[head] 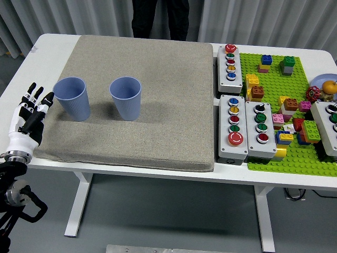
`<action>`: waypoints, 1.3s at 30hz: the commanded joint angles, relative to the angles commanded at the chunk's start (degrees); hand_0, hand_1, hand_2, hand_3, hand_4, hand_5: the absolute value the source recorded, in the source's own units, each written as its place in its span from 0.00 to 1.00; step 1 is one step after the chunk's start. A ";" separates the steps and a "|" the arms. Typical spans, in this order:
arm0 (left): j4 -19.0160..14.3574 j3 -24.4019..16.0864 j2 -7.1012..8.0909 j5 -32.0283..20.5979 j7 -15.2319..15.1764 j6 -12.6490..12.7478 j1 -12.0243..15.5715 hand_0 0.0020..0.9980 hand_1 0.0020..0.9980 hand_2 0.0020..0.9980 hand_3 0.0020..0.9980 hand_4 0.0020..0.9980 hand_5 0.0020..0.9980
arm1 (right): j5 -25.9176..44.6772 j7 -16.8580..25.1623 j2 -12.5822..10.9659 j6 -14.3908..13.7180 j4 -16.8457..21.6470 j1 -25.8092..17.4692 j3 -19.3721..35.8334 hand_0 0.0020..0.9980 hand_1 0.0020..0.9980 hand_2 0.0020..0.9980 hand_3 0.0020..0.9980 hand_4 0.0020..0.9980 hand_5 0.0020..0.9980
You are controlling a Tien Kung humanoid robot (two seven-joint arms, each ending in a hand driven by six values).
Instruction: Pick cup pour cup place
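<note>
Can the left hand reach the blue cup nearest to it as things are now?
Probably yes. The left hand is open beside the left blue cup, and nothing stands between them on the grey mat.

A white table (131,164) w/ white metal legs (80,203) is being seen from above, standing on a plain grey floor (174,216). Pale grey pleated curtains (79,18) are hanging along the far side, top of pic. A person in dark trousers (159,18) is standing behind the table, only legs being shown. Approx. the left two-thirds of the tabletop is being covered by a grey fabric mat (158,100). Even, soft light is being cast, w/ faint shadows only. A pale strip (158,248) is being cut off at the bottom edge.
</note>
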 joint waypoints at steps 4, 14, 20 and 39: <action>0.32 0.38 -0.07 1.29 0.24 0.22 -0.16 0.93 0.93 1.00 1.00 0.74 0.12 | 0.01 0.00 -0.01 0.00 0.00 0.08 -0.01 0.71 0.66 0.63 0.60 0.00 0.13; 0.22 0.85 0.04 1.95 0.60 0.53 0.43 0.94 0.93 1.00 1.00 0.84 0.16 | 0.04 -0.05 0.03 -0.05 0.00 0.08 -0.03 0.71 0.66 0.63 0.60 0.00 0.13; -0.70 0.67 0.19 2.10 0.67 0.39 1.41 0.94 0.93 1.00 1.00 0.82 0.16 | -0.14 -0.09 0.03 0.01 0.00 0.04 0.06 0.71 0.66 0.63 0.60 0.00 0.13; 0.31 1.86 0.10 8.31 1.80 2.17 1.26 0.94 0.94 1.00 1.00 0.87 0.21 | -0.15 -0.17 0.11 0.01 0.00 0.01 -0.07 0.71 0.66 0.63 0.60 0.00 0.13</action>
